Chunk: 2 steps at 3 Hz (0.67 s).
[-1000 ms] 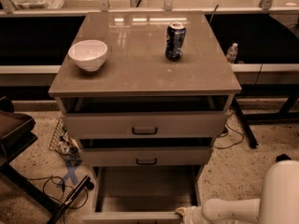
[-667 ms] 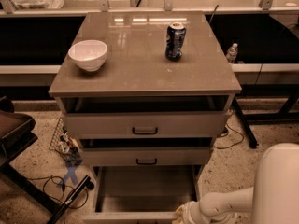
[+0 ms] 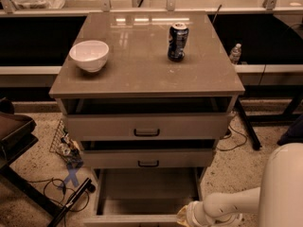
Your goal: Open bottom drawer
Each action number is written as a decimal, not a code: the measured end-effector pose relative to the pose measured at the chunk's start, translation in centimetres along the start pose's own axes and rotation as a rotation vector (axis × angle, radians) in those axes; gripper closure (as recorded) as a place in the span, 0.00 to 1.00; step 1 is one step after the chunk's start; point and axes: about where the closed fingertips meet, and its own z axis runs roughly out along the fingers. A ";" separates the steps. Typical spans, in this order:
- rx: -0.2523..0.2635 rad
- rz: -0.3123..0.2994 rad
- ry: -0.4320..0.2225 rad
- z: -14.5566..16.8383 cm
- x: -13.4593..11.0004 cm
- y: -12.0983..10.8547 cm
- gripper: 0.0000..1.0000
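The cabinet has three pale drawers. The bottom drawer is pulled far out toward me, its plain pale interior showing and its front edge at the bottom of the view. Its handle is out of view. The middle drawer and top drawer stand slightly ajar, each with a small dark handle. My white arm reaches in from the lower right. My gripper sits at the bottom drawer's front right edge, mostly cut off by the frame.
A white bowl and a blue soda can stand on the cabinet top. A dark chair and cables lie at the left. A bottle stands behind at the right.
My arm has risen slightly in the lower right of the view, and my wrist has stayed at about the same place along the drawer's front. The drawer stays pulled out.
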 end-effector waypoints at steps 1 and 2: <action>0.000 0.000 0.000 0.0 0.0 0.0 1.00; 0.039 -0.019 0.019 0.9 -0.6 -1.3 1.00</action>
